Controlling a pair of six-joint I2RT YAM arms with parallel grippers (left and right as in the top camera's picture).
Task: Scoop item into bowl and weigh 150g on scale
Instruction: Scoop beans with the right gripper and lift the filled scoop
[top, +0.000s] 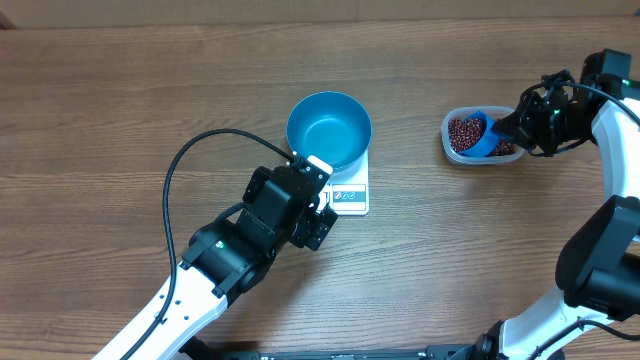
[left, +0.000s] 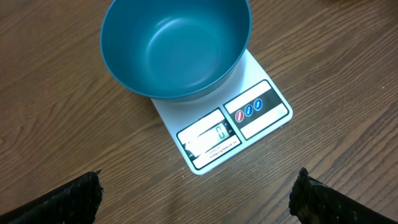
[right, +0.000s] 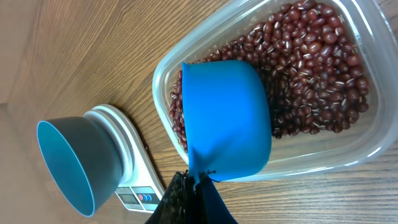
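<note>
Beans (right: 311, 68), small and dark red-brown, lie heaped in a clear plastic tub (right: 323, 158) directly ahead of the right tool (right: 189, 198). Its jaws are clamped tight on the handle of a bright blue scoop (right: 227, 118). The scoop's cup sits inside the tub just beyond the tool's tips, resting on the near end of the heap; what it holds cannot be told. Well off to one side of this tool, across the wooden worktop (top: 120, 90), the teal-blue bowl (top: 328, 128) stands upright on the white scale (top: 350, 197). The left tool (left: 196, 198) hovers just short of the scale, jaws spread wide and gripping nothing. The scale's display and button panel lie nearest this tool, ahead of its two fingers (left: 68, 199), with the bowl just beyond them.
</note>
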